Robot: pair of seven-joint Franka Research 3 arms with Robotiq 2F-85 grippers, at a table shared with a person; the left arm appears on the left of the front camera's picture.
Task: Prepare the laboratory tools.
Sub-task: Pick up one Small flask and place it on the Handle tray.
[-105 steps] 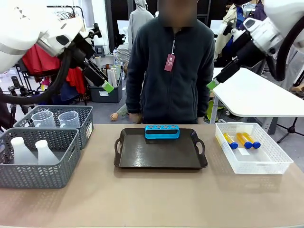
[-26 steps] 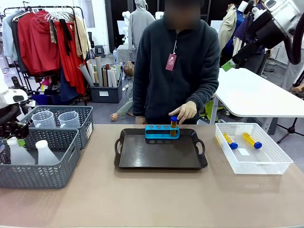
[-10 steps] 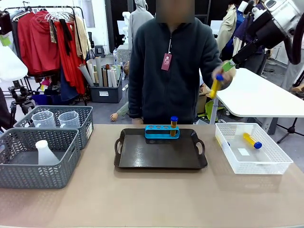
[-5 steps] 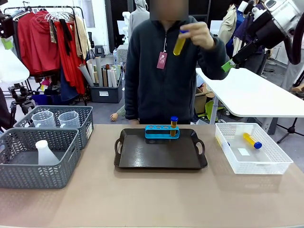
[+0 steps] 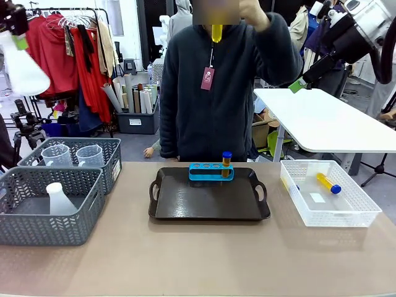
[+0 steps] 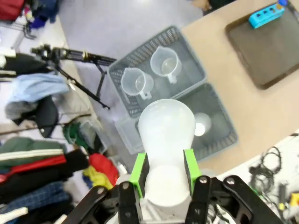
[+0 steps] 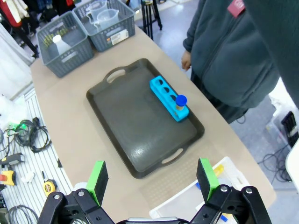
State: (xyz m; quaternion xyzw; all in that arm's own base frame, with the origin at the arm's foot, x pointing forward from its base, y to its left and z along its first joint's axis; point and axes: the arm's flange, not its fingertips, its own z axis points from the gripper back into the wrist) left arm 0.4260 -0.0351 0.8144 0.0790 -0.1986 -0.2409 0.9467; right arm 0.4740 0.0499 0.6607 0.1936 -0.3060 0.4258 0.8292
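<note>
My left gripper (image 5: 20,38) is shut on a translucent white conical flask (image 5: 26,73), held high above the table's left end. In the left wrist view its green pads (image 6: 139,168) clamp the flask (image 6: 166,130) by the neck. My right gripper (image 7: 152,179) stands open and holds nothing; in the front view it hangs at the upper right (image 5: 298,84). The small blue rack (image 5: 211,172) stands at the far edge of the black tray (image 5: 209,201) with one amber tube (image 5: 226,162) in it. The person holds a second amber tube (image 5: 216,31) up high. A third tube (image 5: 327,182) lies in the white basket (image 5: 365,213).
Two grey mesh baskets stand at the left: the near one (image 5: 43,226) holds another flask (image 5: 59,198), the far one (image 5: 111,154) two clear beakers (image 5: 57,154). The person stands close behind the tray. A white table (image 5: 334,124) is behind at the right.
The person has lifted an amber tube from the white basket up to head height. My left gripper has carried the flask up out of the near grey basket. The right arm has risen slightly.
</note>
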